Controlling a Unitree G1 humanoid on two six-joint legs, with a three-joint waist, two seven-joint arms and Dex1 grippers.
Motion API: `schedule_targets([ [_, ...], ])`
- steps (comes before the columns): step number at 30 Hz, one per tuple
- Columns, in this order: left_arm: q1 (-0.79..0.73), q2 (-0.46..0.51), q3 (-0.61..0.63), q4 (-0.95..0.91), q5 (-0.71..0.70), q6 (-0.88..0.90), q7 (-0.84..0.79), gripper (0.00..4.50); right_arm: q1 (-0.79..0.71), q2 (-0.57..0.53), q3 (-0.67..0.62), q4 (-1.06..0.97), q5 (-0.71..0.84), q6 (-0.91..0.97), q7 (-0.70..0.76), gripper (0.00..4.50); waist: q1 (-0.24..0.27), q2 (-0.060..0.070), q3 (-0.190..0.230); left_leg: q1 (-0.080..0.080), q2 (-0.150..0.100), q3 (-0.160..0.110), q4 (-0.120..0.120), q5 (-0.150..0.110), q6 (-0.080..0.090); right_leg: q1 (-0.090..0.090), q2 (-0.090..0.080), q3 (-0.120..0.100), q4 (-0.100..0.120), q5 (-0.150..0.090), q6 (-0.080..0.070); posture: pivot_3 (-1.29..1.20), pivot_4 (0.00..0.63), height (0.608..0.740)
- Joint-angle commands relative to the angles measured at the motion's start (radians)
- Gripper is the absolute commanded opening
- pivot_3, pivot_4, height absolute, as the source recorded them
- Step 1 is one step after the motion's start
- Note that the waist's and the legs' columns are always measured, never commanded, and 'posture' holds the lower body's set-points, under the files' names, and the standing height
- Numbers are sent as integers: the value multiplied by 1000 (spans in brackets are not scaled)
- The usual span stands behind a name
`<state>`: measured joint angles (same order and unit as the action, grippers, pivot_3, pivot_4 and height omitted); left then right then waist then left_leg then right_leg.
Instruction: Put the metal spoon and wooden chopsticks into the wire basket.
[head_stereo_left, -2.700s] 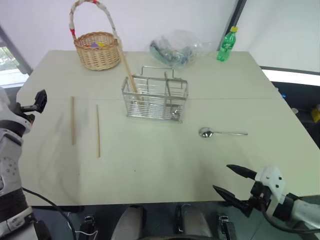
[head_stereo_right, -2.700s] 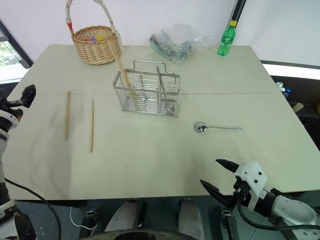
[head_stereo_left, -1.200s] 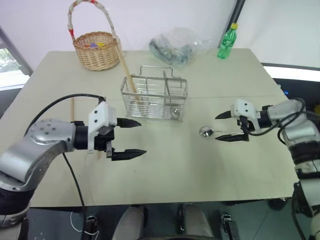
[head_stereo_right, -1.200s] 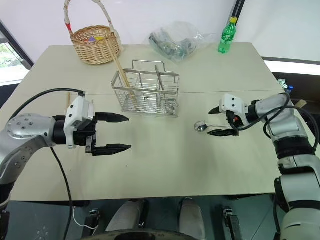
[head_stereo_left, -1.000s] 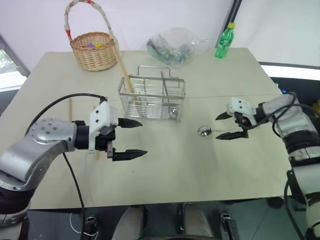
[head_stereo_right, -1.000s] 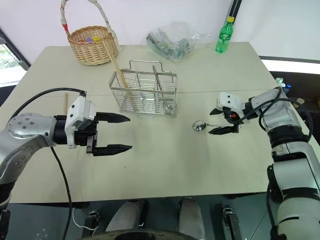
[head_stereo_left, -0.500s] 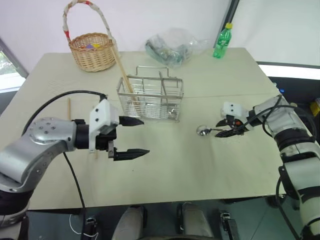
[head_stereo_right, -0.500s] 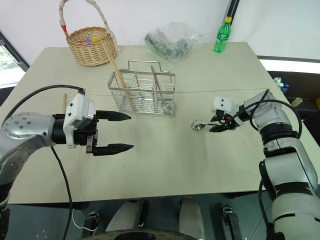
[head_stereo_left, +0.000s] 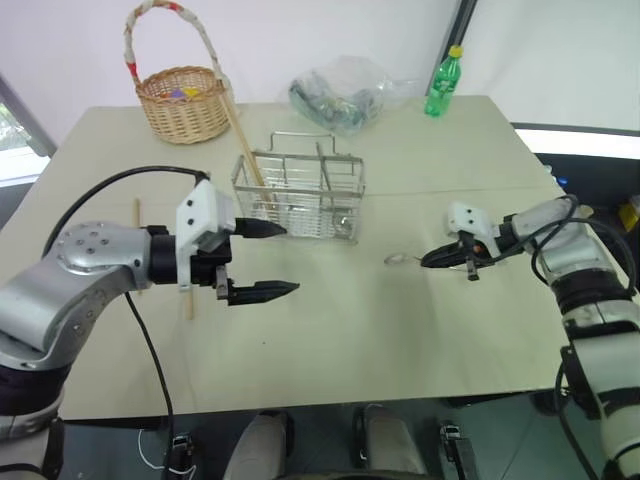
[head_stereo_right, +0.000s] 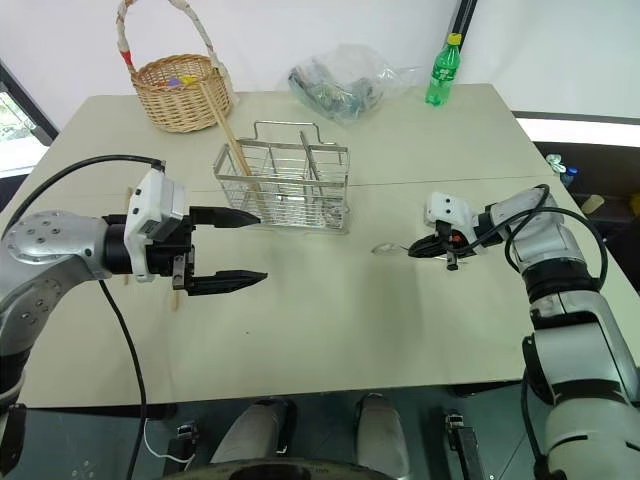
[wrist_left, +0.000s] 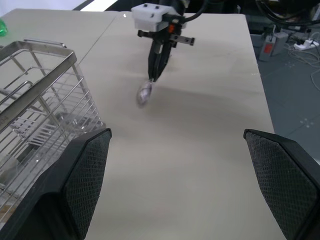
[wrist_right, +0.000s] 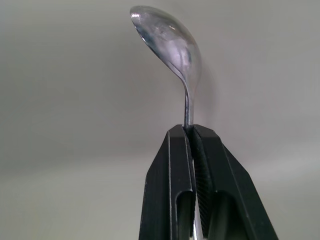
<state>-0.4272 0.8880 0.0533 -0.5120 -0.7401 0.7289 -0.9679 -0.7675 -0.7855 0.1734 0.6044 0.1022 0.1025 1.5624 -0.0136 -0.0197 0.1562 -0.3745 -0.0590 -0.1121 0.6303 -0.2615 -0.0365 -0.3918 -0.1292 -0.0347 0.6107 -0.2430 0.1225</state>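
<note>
Clamped shut with the right gripper (head_stereo_right: 418, 248) on the metal spoon (wrist_right: 170, 42) within the last second, raised it just clear of the table (head_stereo_left: 420, 340) at four o'clock from the wire basket (head_stereo_left: 300, 198), ready to carry over; left gripper (head_stereo_left: 270, 260) kept wide open.

Shiny metal spoon (wrist_right: 172, 42) aloft; wooden chopsticks (head_stereo_left: 188, 300) flat beside wire basket (head_stereo_left: 298, 198).
</note>
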Motion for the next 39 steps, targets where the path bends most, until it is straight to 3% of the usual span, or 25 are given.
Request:
schedule_targets([
  [1, -41, 8, 38, 12, 1, -15, 1, 4500, 15, -65, -126, -305, 250, 227, 52, 60, 2, 0, 0, 0, 0, 0, 0, 0, 0, 0, 0, 0, 0, 0, 0, 0, 150, 674],
  [5, -77, 12, 35, 59, 23, -32, -8, 4500, -44, -23, -256, -490, 466, 521, -69, 60, 1, -1, 0, 1, 0, -1, 0, 0, 0, 0, 0, 0, 0, 0, 0, 0, 150, 674],
  [10, -124, 3, 21, 109, 49, -49, -22, 4500, -175, 182, -327, -563, 529, 645, -431, 60, 0, -2, -1, 0, 2, 0, -1, 0, 0, -2, 1, 0, 1, 0, 0, 0, 150, 674],
  [17, -149, -8, 11, 123, 65, -55, -30, 4500, -192, 360, -269, -579, 435, 565, -690, 60, 5, -3, -1, -3, -2, -2, -1, 0, 0, -4, -1, 1, 1, 0, 0, 0, 150, 674],
  [26, -143, -1, 43, 92, 48, -26, -7, 4500, -133, 410, -193, -452, 295, 413, -788, 60, -2, -3, -1, -1, -1, -2, -1, 0, 0, -4, 1, 1, 2, 0, 0, 0, 150, 674],
  [29, -140, 3, 53, 94, 46, -22, 1, 4500, -124, 420, -190, -433, 290, 431, -808, 912, -4, -3, -1, -1, 0, -2, -1, 0, 0, -4, 1, 1, 3, 0, 0, 0, 150, 674],
  [33, -134, 6, 63, 105, 49, -21, 6, 4500, -130, 438, -195, -414, 249, 396, -882, 2940, -4, -3, -1, -1, 0, -2, -1, 0, 0, -4, 3, 2, 3, 0, 0, 0, 150, 674],
  [39, -121, 1, 123, 132, 44, -17, 49, 4500, -168, 401, -245, -449, 292, 421, -878, 2940, -3, -3, -1, -1, 1, -1, -1, 1, -1, -4, 4, 2, 3, 0, 0, 0, 150, 674],
])
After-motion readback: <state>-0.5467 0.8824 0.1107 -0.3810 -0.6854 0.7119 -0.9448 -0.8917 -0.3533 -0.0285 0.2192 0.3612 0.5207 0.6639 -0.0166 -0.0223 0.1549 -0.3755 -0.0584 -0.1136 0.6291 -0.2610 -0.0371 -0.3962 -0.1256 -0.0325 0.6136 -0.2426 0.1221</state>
